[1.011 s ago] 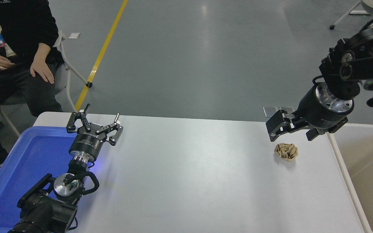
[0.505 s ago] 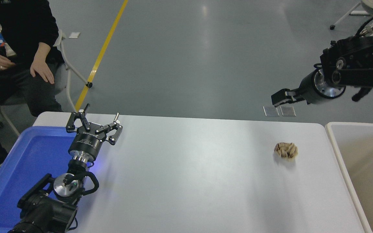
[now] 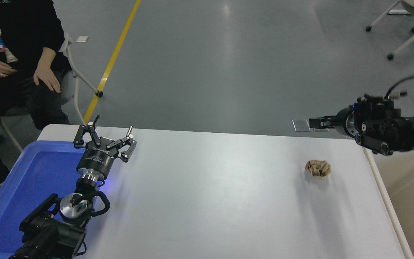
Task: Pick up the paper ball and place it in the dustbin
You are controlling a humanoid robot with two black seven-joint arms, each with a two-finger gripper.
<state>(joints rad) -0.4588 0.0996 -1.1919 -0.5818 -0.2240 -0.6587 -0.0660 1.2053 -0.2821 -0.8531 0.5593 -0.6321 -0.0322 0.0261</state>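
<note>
The paper ball (image 3: 317, 168), a small tan-brown crumpled wad, lies on the white table (image 3: 210, 194) near its right side, with nothing touching it. The dustbin (image 3: 382, 192), beige with a thick white rim, stands against the table's right edge and is partly cut off by the picture. My right gripper (image 3: 313, 122) points left, slanting down, above the table's far right corner, up and behind the ball and well apart from it. It shows edge-on. My left gripper (image 3: 104, 133) is parked open and empty at the lower left.
A blue plastic tray (image 3: 31, 180) lies at the table's left edge under my left arm. A person sits at the far left, hands on their knees. Chair legs stand on the grey floor at the top right.
My right gripper has come down and drawn back to the right; the arm now sits lower at the right edge. The ball has stayed put.
</note>
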